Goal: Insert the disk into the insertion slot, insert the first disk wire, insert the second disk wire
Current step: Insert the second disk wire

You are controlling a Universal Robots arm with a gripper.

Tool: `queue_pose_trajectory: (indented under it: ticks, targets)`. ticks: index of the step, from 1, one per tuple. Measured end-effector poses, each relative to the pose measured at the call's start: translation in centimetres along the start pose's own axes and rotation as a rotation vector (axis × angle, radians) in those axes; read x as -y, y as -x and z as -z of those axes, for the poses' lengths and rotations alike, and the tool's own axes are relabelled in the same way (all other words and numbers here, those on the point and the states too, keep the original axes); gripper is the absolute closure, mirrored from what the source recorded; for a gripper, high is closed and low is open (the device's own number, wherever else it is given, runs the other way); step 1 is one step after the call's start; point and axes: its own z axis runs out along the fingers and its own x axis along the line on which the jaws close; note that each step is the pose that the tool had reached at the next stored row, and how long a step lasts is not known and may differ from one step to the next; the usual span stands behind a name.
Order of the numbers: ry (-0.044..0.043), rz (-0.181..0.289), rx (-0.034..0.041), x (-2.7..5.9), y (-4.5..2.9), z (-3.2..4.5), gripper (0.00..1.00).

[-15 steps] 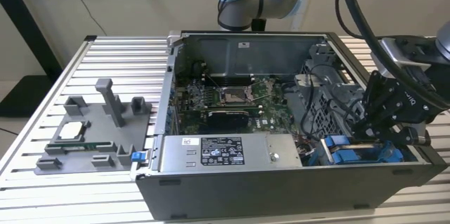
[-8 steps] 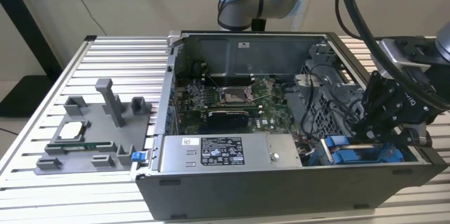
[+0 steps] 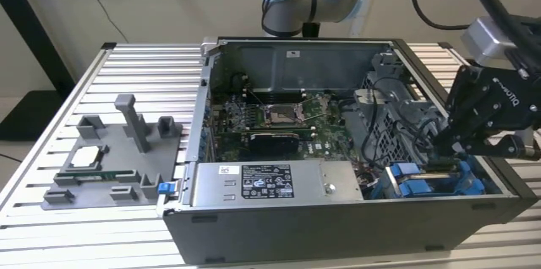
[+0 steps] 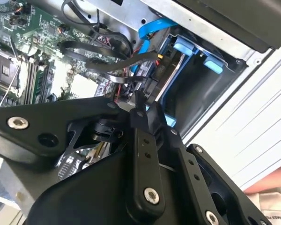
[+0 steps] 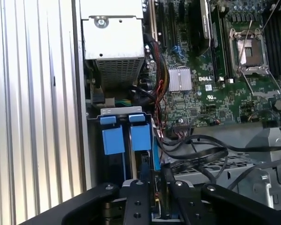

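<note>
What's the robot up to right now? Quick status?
Gripper down inside the case, at the blue-railed slot. Fingers' state unclear. Disk sits in the slot. Black cables crowd close beside the gripper.

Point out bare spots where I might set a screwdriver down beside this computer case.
Free: ribbed table behind the grey fixture tray, and its strip in front. Crowded: inside the computer case, where the end effector sits among cables at the blue drive bay.
</note>
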Motion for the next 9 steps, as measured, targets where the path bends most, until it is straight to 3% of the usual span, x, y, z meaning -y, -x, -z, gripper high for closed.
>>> queue_pose_trajectory:
  ticks: [5, 9]
  targets:
    - [0.0000, 0.000, 0.0001, -0.20, 0.17, 1.29, 0.00]
    - [0.0001, 0.000, 0.0004, -0.22, 0.19, 1.39, 0.00]
